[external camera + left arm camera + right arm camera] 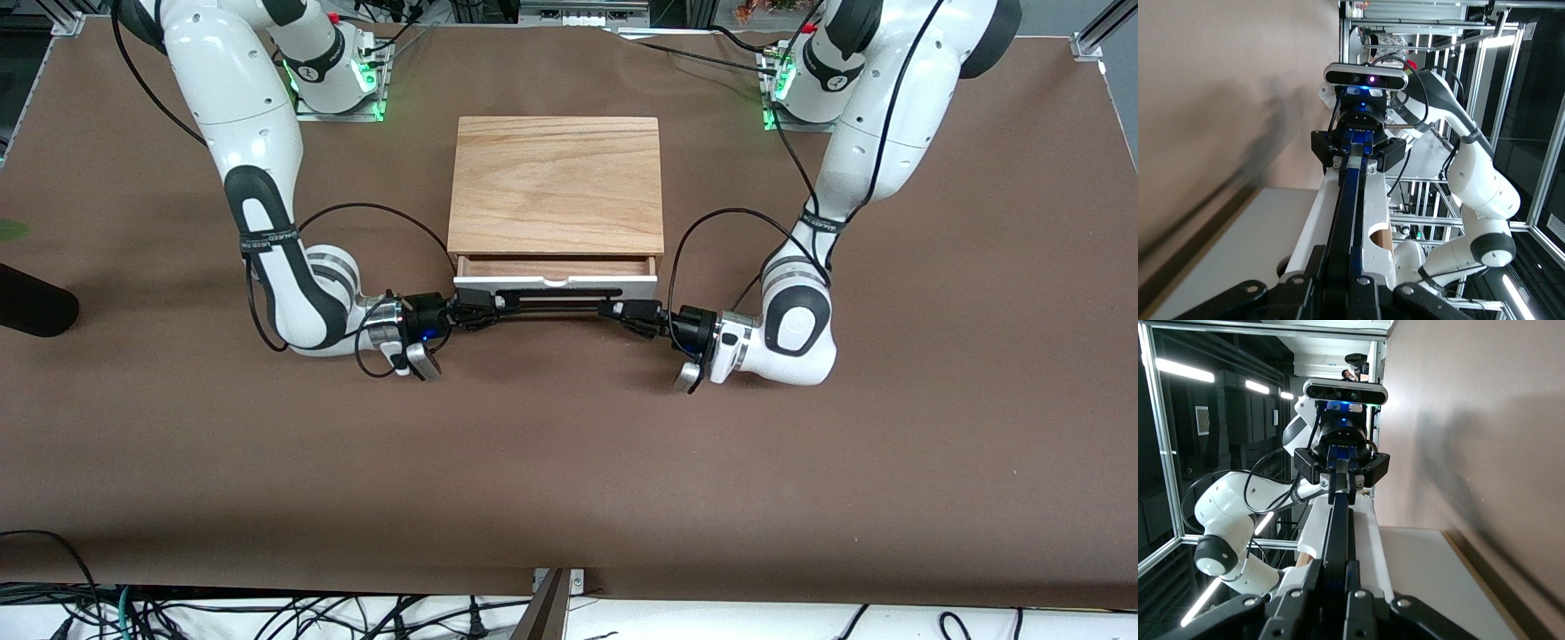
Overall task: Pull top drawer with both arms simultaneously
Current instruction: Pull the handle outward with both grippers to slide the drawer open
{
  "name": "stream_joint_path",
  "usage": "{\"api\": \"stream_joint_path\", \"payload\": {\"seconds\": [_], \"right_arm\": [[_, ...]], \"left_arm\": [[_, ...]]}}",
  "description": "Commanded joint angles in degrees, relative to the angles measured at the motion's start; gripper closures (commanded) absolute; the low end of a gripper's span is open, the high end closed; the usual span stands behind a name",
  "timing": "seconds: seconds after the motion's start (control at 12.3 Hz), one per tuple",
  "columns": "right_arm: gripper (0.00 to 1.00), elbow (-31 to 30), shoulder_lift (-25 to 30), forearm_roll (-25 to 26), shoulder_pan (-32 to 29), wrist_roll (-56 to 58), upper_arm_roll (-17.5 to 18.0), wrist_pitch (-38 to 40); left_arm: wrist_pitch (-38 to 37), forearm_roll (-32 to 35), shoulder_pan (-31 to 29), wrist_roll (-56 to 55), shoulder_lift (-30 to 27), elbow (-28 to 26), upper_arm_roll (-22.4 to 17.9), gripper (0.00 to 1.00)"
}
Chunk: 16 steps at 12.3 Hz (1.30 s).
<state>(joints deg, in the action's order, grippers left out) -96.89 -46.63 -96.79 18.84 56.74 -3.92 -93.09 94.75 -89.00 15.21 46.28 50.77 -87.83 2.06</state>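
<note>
I see the white-fronted top drawer (556, 281) slightly open, its black wire handle (556, 304) crosswise, clenched by left gripper (620, 311) and right gripper (492, 306).

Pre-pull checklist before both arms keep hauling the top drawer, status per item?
1. Left gripper shut on the handle at its own arm's end: ok.
2. Right gripper shut on the handle's other end: ok.
3. Top drawer started: ok, slightly open, wood inside showing.
4. Drawer front square to the cabinet: ok.
5. Table nearer the front camera free for travel: ok.
6. Grip firmness: cannot tell.
</note>
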Motion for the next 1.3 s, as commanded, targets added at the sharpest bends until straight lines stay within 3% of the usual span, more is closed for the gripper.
{"api": "stream_joint_path", "payload": {"seconds": [0.0,0.41,0.9,0.98,1.06,1.14,1.22], "right_arm": [[0.86,10.7,-4.9,-3.4,-4.1,-4.0,0.1,-1.1],[0.86,17.5,-7.9,-3.0,-5.1,-8.1,-1.6,-3.9],[0.86,22.7,-10.4,-3.1,-6.7,-9.1,-1.8,-7.1],[0.85,22.8,-10.5,-3.1,-6.8,-8.9,-1.7,-7.3],[0.76,22.7,-10.4,-3.1,-6.9,-8.8,-1.8,-7.3],[0.1,22.7,-10.4,-3.0,-6.9,-8.8,-1.7,-7.2],[0.0,22.7,-10.2,-2.9,-6.9,-8.8,-1.8,-7.2]], "left_arm": [[-2.4,-2.1,0.4,-7.2,3.3,8.5,0.7,1.0],[1.7,-3.3,0.3,-12.3,5.4,15.1,0.6,1.0],[1.6,-3.0,0.1,-13.2,5.3,15.5,0.6,0.98],[1.6,-2.9,0.0,-13.1,5.3,15.2,0.6,0.35],[1.5,-2.5,0.0,-12.0,5.1,14.9,0.6,0.0],[1.5,-2.5,-0.3,-12.0,5.1,14.8,0.6,0.0],[1.3,-2.5,-0.7,-12.2,4.8,14.4,0.5,0.0]]}}
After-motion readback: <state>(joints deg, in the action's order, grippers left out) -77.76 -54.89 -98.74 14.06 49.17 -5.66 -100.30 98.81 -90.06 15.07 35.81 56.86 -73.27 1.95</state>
